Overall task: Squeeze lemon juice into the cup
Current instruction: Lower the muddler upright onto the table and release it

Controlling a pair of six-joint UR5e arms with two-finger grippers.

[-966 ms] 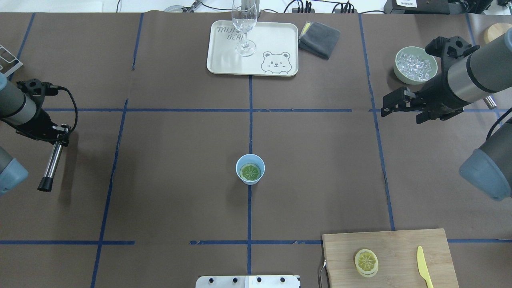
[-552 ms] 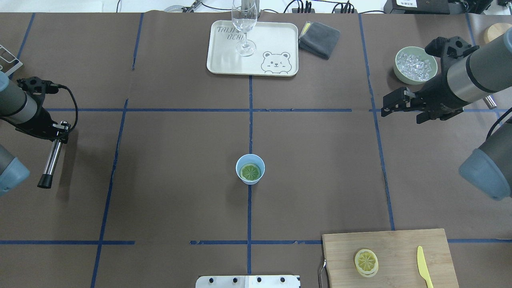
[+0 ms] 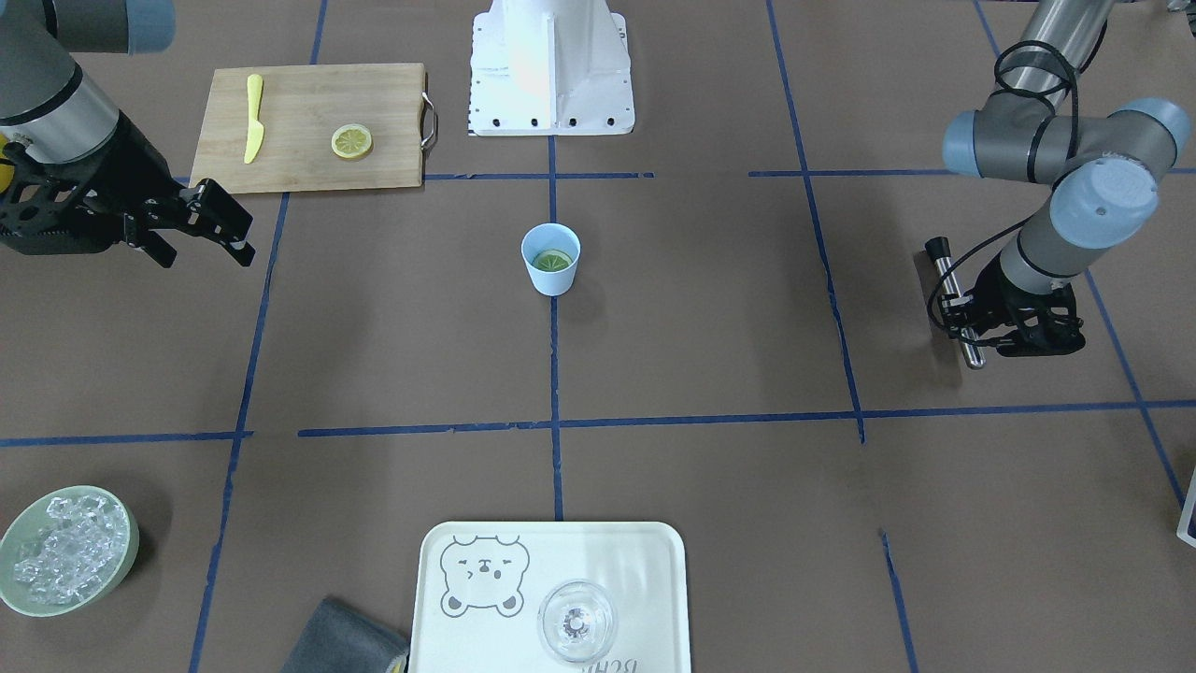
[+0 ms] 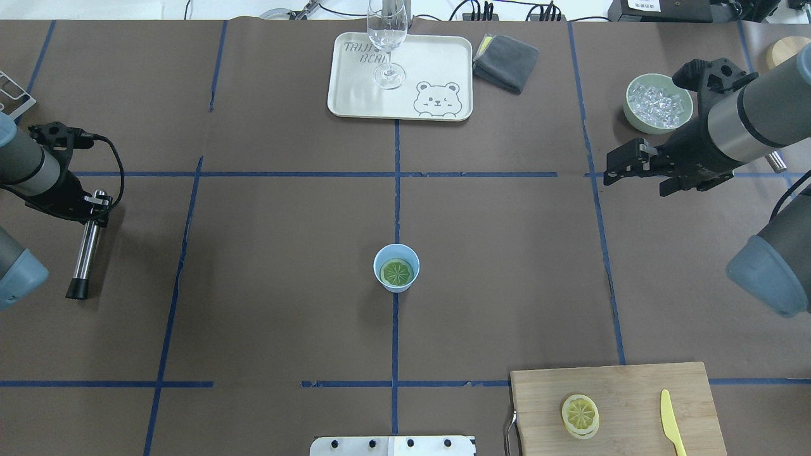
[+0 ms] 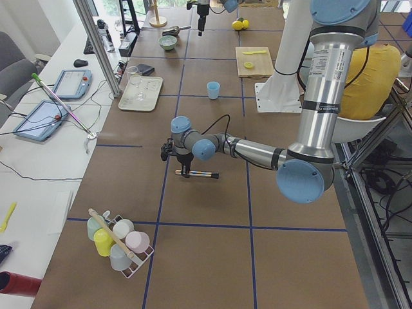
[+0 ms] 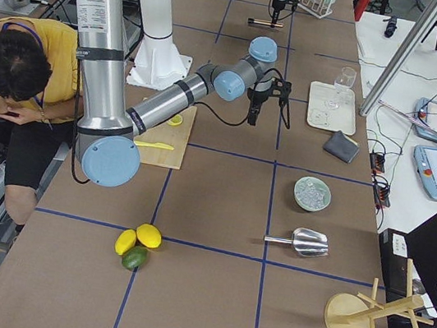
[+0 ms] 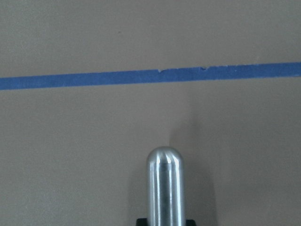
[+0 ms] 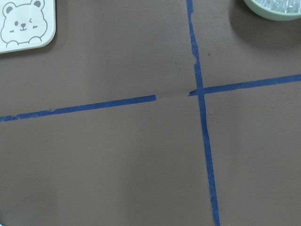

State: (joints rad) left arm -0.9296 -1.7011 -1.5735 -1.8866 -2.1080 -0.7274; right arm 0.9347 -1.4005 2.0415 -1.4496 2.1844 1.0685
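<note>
Meanwhile my left gripper (image 4: pixel 96 206), opening to let go of the rod (image 4: pixel 84 253), has shifted slightly; right gripper (image 4: pixel 635 178) stays spread wide, lemon (image 4: pixel 396 272) in cup (image 4: pixel 378 261).

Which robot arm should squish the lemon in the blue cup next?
Left, probably: the left gripper is at the metal rod, good for pressing the lemon lying inside the cup. The right gripper holds nothing.

Lemon (image 3: pixel 552 260) in cup (image 3: pixel 551 280) (mid-table), L gripper (image 3: pixel 968 326) w/ rod (image 3: pixel 946 279)
</note>
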